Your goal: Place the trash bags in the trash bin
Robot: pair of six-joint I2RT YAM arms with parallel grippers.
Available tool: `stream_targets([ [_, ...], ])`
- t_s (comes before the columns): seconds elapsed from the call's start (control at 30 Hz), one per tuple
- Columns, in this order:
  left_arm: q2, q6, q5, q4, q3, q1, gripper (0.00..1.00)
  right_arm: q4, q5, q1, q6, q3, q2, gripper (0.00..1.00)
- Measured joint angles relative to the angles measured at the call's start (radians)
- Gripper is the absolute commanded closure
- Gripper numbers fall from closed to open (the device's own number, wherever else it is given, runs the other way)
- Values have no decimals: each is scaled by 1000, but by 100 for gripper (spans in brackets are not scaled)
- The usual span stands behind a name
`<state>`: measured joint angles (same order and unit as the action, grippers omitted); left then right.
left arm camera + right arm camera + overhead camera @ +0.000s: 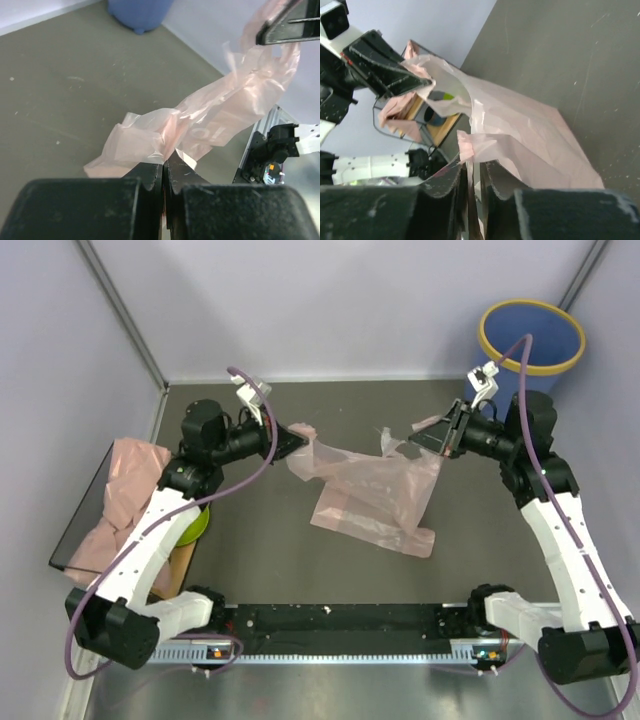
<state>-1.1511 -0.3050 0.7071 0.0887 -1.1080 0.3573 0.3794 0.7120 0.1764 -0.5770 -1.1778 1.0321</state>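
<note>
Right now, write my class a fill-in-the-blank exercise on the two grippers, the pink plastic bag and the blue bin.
The left gripper and the right gripper both pinch one thin, pink, translucent plastic ____.
The round blue plastic bin has a ____ rim.
That bin stands in the far ____ corner.
The bag stretches ____ the two grippers.
Missing words: bag, yellow, right, between.

A small green bowl (196, 525) sits near the left edge of the dark grey table (260, 560), with a brown cardboard-coloured slab (181, 564) just beside it on the near side. A dark mesh basket stands at that left edge. A black strip (340, 618) runs along the near edge.
</note>
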Motion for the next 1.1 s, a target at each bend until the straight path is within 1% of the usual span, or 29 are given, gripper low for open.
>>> stream_targets([
  [0.07, 17, 26, 14, 53, 0, -37, 100, 34, 88, -36, 16, -3, 11, 72],
  [0.1, 27, 37, 19, 70, 2, -60, 100, 56, 135, -53, 26, -3, 17, 66],
  [0.17, 48, 48, 30, 93, 3, -96, 100, 95, 209, -79, 37, -2, 24, 61],
  [0.2, 60, 51, 37, 101, 5, -114, 100, 110, 235, -85, 41, 0, 25, 53],
  [0.23, 71, 55, 40, 106, 7, -126, 100, 124, 256, -88, 44, 0, 24, 52],
  [0.43, 96, 70, 71, 115, 20, -134, 100, 202, 309, -101, 71, 0, 13, 51],
  [0.57, 95, 74, 78, 120, 34, -134, 100, 229, 328, -129, 72, -2, 10, 43],
  [0.77, 95, 76, 90, 125, 36, -144, 100, 258, 391, -220, 67, -21, 9, 42],
  [0.83, 95, 72, 90, 124, 39, -146, 100, 259, 414, -238, 58, -23, 6, 39],
  [0.87, 95, 72, 90, 124, 40, -146, 100, 260, 424, -240, 52, -23, 3, 33],
  [0.97, 95, 69, 90, 122, 40, -146, 100, 262, 454, -241, 39, -23, -6, 18],
  [1.03, 95, 68, 90, 122, 40, -146, 100, 265, 466, -245, 28, -23, -17, 18],
  [1.07, 95, 68, 90, 122, 40, -146, 100, 265, 472, -249, 24, -23, -23, 23],
  [1.1, 95, 68, 90, 122, 40, -146, 100, 264, 478, -256, 16, -21, -30, 26],
])
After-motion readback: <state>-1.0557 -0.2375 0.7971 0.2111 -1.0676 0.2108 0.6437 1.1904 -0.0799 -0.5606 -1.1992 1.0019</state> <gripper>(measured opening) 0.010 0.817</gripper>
